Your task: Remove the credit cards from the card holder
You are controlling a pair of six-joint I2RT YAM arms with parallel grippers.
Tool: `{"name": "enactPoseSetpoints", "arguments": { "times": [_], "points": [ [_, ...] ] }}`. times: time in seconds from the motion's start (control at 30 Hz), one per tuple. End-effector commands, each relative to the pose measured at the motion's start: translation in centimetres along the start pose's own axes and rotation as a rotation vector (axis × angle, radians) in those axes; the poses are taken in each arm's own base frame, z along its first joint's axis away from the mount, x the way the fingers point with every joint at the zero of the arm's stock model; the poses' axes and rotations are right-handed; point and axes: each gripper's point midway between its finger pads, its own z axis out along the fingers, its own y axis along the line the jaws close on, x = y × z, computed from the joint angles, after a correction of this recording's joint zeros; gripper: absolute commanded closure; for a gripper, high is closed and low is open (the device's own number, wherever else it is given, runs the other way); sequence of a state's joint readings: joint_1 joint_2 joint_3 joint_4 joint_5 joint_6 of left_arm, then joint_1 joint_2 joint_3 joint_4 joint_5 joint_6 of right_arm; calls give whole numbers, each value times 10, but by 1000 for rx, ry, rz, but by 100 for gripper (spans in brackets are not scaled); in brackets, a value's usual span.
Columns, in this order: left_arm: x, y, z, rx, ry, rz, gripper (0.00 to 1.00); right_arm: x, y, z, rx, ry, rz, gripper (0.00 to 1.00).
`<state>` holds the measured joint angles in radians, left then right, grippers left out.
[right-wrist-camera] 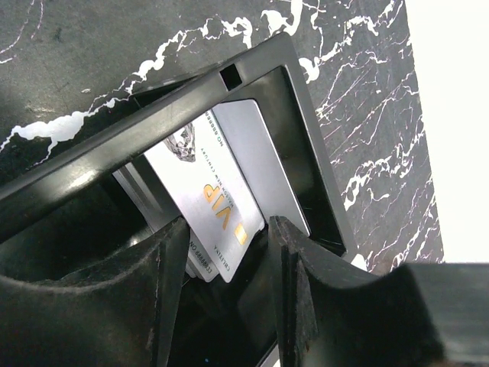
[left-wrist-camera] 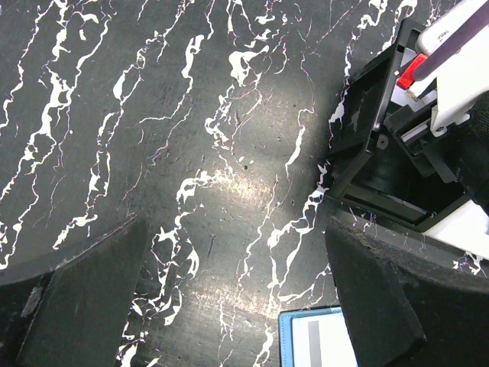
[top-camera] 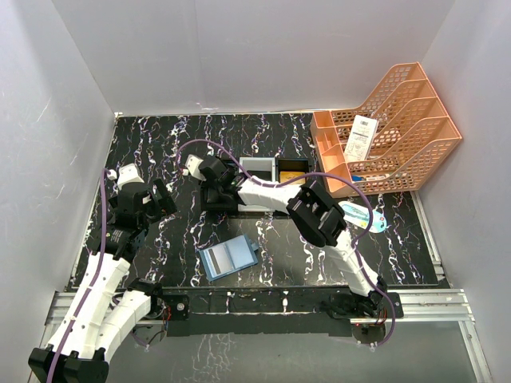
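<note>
The teal card holder (top-camera: 228, 257) lies open on the black marbled table, pale inner pockets up; its corner shows in the left wrist view (left-wrist-camera: 306, 340). My right gripper (top-camera: 217, 191) reaches into the left compartment of the black-and-white tray (top-camera: 275, 159). In the right wrist view its fingers (right-wrist-camera: 228, 229) stand apart around the end of a silver VIP credit card (right-wrist-camera: 202, 183), which leans on a grey card (right-wrist-camera: 263, 160) in the compartment. A gold card (top-camera: 292, 168) lies in the tray's right compartment. My left gripper (top-camera: 164, 199) (left-wrist-camera: 237, 229) is open and empty above bare table, left of the holder.
An orange file rack (top-camera: 391, 128) holding a white barcoded slip (top-camera: 361, 137) stands at the back right. A white-and-light-blue oval case (top-camera: 363, 215) lies by the right arm's elbow. The tray's corner (left-wrist-camera: 367, 153) is close to my left gripper. White walls enclose the table.
</note>
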<state>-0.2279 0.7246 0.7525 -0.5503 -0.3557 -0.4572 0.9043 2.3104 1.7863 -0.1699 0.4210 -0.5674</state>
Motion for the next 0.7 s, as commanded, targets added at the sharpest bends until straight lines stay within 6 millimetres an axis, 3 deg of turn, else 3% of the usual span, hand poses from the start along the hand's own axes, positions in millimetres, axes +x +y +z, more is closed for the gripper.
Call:
{"name": "enactPoseSetpoints", "arguments": {
  "times": [0.0,0.37,0.5,0.67],
  "points": [
    [-6,1,-3,-4,-23,-9,1,-24,-22,-7,27,-65,64,55],
    [-4,0,-1,2,-10,-3,1,-55,-47,-35,-20,-203,276,43],
    [-3,0,-1,4,-9,-4,1,-68,-65,-60,-11,-266,359,42],
    [-1,-2,1,8,4,3,1,-86,-94,-114,10,-403,532,40]
  ]
}}
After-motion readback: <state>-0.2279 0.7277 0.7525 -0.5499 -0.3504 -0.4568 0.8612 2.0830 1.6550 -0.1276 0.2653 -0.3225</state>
